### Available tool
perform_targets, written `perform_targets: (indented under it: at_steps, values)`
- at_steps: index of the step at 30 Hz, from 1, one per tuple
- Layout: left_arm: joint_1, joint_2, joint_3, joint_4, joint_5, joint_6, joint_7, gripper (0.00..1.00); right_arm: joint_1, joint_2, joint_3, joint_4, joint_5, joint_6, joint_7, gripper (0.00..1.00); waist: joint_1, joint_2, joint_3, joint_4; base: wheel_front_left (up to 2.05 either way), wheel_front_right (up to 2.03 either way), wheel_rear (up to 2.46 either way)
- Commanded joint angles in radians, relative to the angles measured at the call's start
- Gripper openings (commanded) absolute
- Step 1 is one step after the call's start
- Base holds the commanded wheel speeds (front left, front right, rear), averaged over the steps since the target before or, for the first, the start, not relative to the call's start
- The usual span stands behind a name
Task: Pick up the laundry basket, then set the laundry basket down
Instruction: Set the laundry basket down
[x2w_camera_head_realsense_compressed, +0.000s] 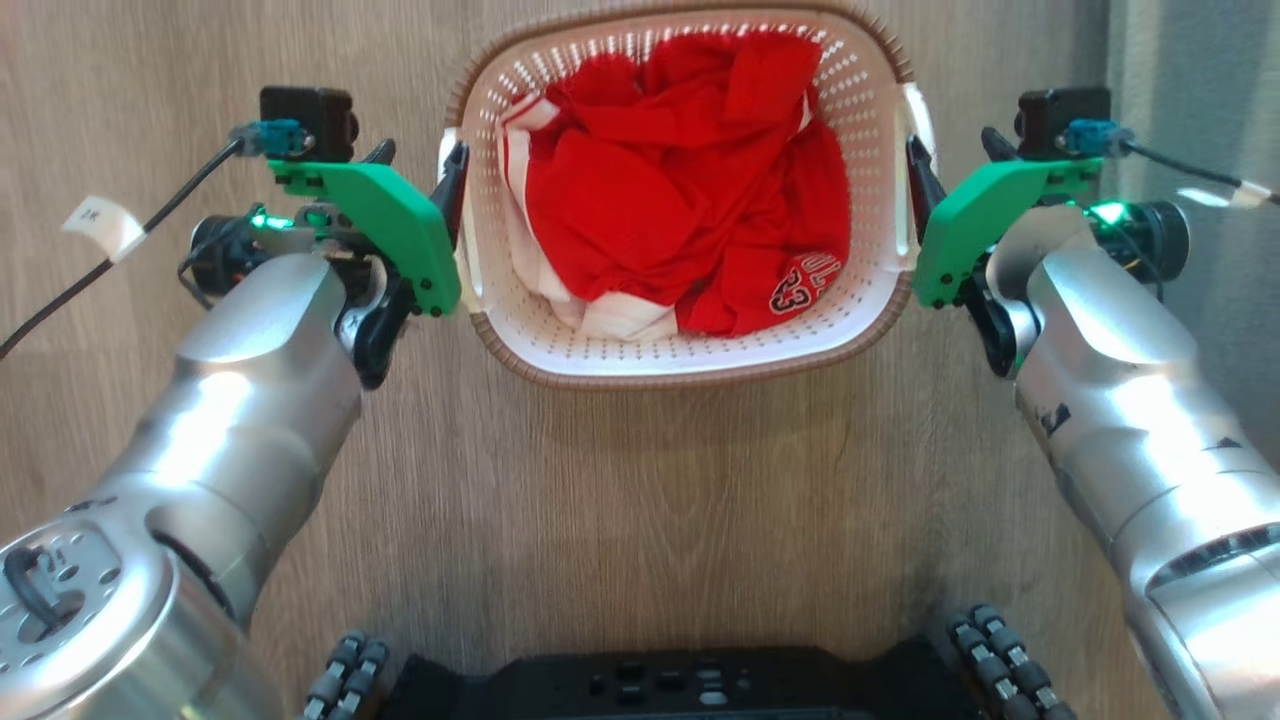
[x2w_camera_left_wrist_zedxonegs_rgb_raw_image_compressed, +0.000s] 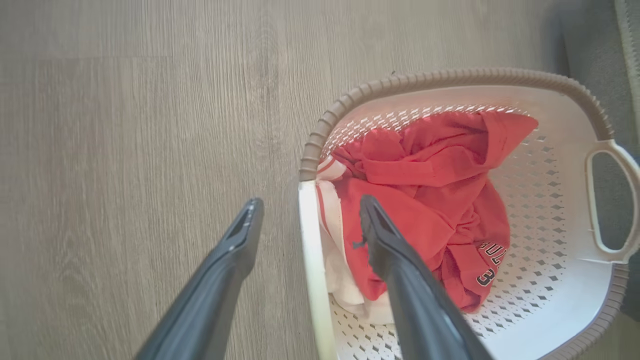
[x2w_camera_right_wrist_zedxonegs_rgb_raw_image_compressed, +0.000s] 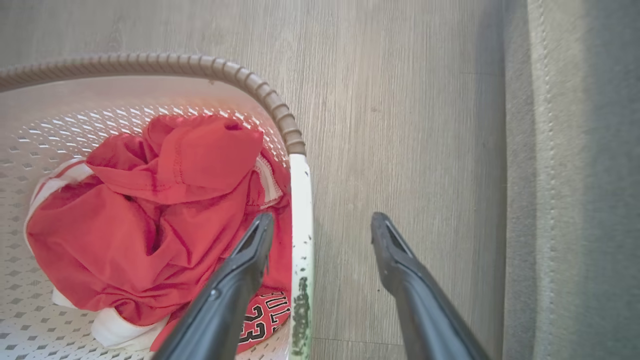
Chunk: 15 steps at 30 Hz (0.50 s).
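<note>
White laundry basket (x2w_camera_head_realsense_compressed: 690, 352); left gripper (x2w_camera_left_wrist_zedxonegs_rgb_raw_image_compressed: 310, 201) at its nine o'clock, right gripper (x2w_camera_right_wrist_zedxonegs_rgb_raw_image_compressed: 322, 217) at three, both spread astride handles (x2w_camera_left_wrist_zedxonegs_rgb_raw_image_compressed: 311, 260); seemingly pre-lift; clamp evenly next.

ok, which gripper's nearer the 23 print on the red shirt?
Right. The right gripper straddles the handle beside the 23 print; left gripper straddles the far handle, across the laundry basket.

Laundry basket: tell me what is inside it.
Inside the laundry basket lies crumpled red clothing with white trim and a printed number. Bare perforated plastic shows around it. Whatever lies under the cloth is covered.
</note>
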Motion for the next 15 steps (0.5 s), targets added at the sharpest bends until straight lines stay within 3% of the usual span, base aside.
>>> perform_targets:
  at_steps: [1,8,11,15]
  values:
    - [0.029,0.037,0.012,0.004,-0.007,0.001,-0.018,1.00,0.064,0.018,0.017,-0.003,0.004,-0.006,-0.021,1.00,0.0000,-0.0001,-0.046,-0.010,0.00,0.00,0.00]
    - [0.051,0.061,0.051,-0.008,0.013,0.001,-0.036,1.00,0.097,0.018,0.009,-0.005,0.003,-0.006,-0.053,1.00,0.0000,-0.0001,-0.147,-0.020,0.00,0.00,0.00]
    - [0.049,0.088,0.126,-0.042,0.066,0.004,-0.036,1.00,0.113,0.018,-0.032,-0.054,-0.028,-0.006,-0.055,1.00,0.0000,-0.0001,-0.188,-0.024,0.00,0.00,0.00]
    - [0.094,0.121,0.248,-0.131,0.196,0.041,-0.036,1.00,0.174,0.018,-0.105,-0.168,-0.097,-0.006,-0.055,1.00,0.0000,-0.0001,-0.240,-0.023,0.00,0.00,0.00]
